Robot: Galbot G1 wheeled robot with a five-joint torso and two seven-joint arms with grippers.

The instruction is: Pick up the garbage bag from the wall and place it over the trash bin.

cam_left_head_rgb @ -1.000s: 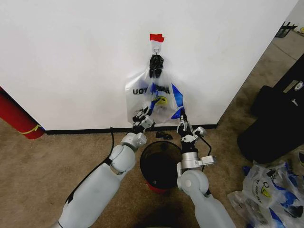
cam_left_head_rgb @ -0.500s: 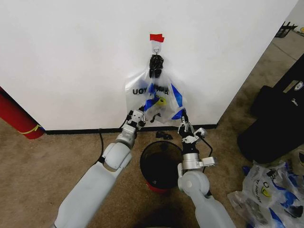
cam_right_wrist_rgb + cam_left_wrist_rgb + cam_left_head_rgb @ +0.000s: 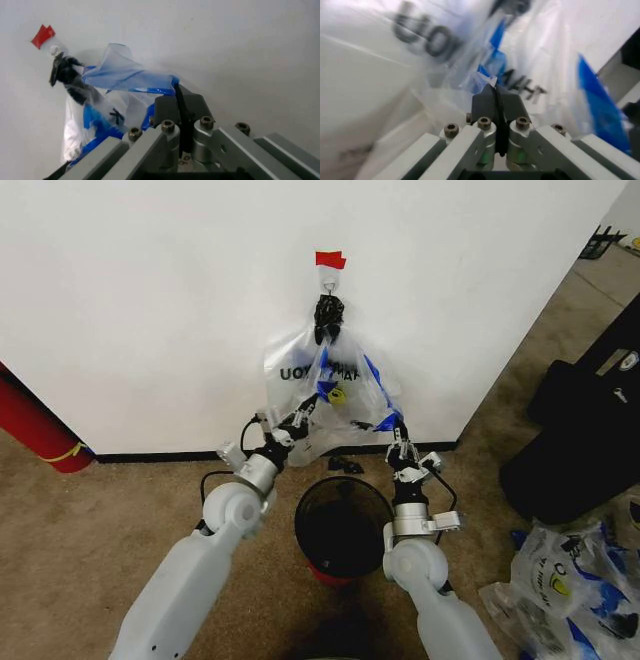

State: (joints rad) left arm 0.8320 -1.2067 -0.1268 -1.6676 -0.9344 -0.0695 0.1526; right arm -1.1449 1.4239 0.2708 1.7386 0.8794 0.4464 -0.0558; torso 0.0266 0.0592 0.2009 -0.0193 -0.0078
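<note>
Now, both hands [image 3: 300, 416] [image 3: 401, 442] pinching garbage bag [image 3: 335, 395]

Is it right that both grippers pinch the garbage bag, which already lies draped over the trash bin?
Not quite. Both the left gripper and right gripper are shut on the garbage bag, but the head view shows it hanging from the hook on the wall, above the trash bin.

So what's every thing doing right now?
Garbage bag: hanging from the hook, pinched on both sides.
Hook: on the wall, holding the bag.
Trash bin: upright, no bag over it.
Left gripper: shut on the bag.
Right gripper: shut on the bag.
</note>
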